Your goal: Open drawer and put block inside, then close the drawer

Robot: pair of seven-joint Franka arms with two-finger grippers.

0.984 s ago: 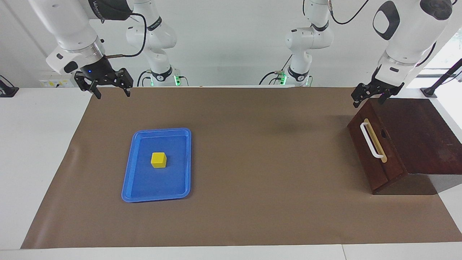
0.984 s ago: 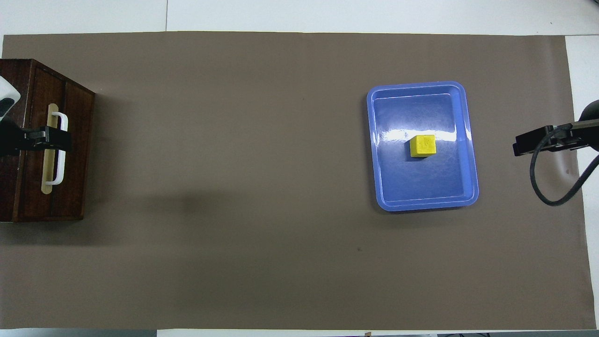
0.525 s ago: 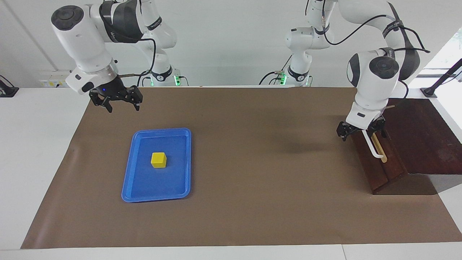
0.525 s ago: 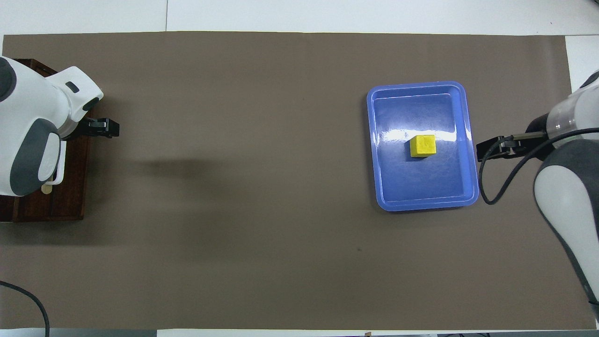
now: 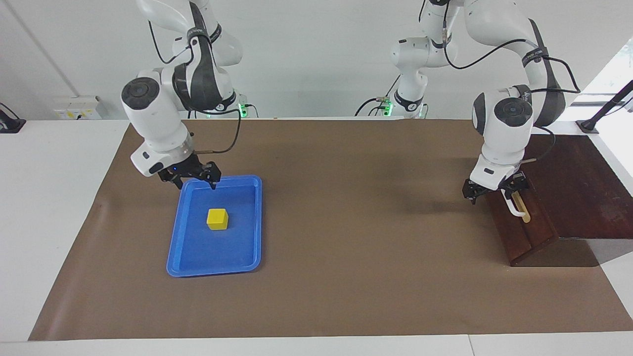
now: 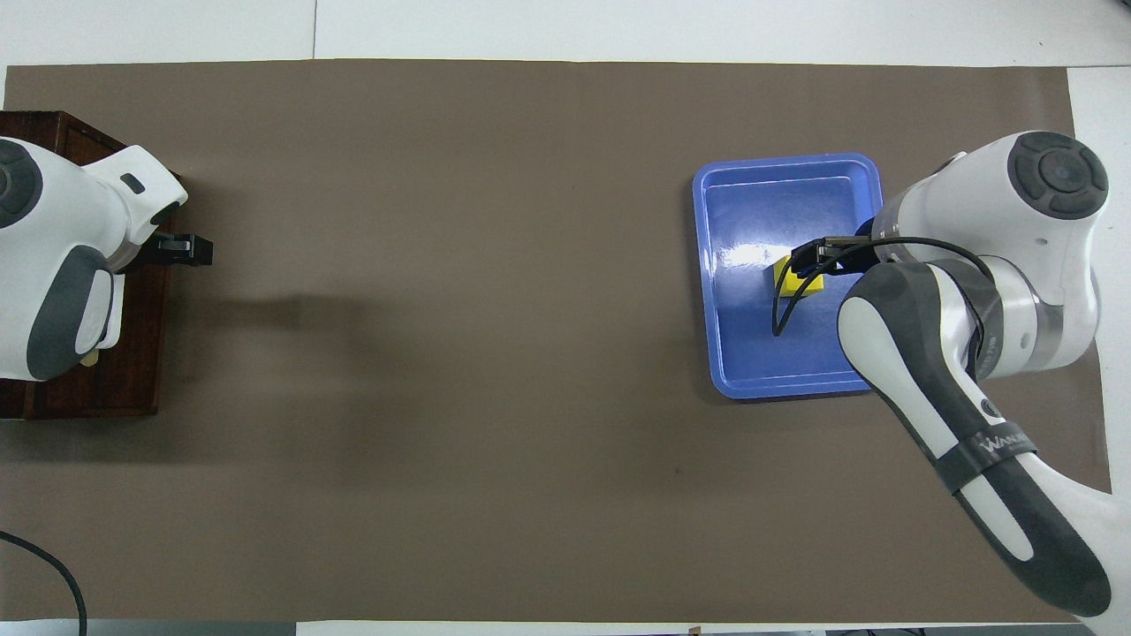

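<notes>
The drawer (image 5: 519,217), at the frame's right, is shut; the left gripper (image 5: 494,190) is set at its handle (image 5: 514,205), open and empty. The block (image 5: 217,219) lies in the tray (image 5: 247,257) at lower left, beneath the right gripper (image 5: 190,179), open, holding nothing.

Yellow block (image 5: 217,219) flat in blue tray (image 5: 245,259); dark wooden drawer (image 5: 519,227) closed.

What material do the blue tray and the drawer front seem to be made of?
The blue tray looks like glossy plastic: its floor shows bright highlights and its rim is smoothly moulded. The drawer front looks like dark stained wood with visible grain; its handle looks like white plastic or painted metal.
</notes>
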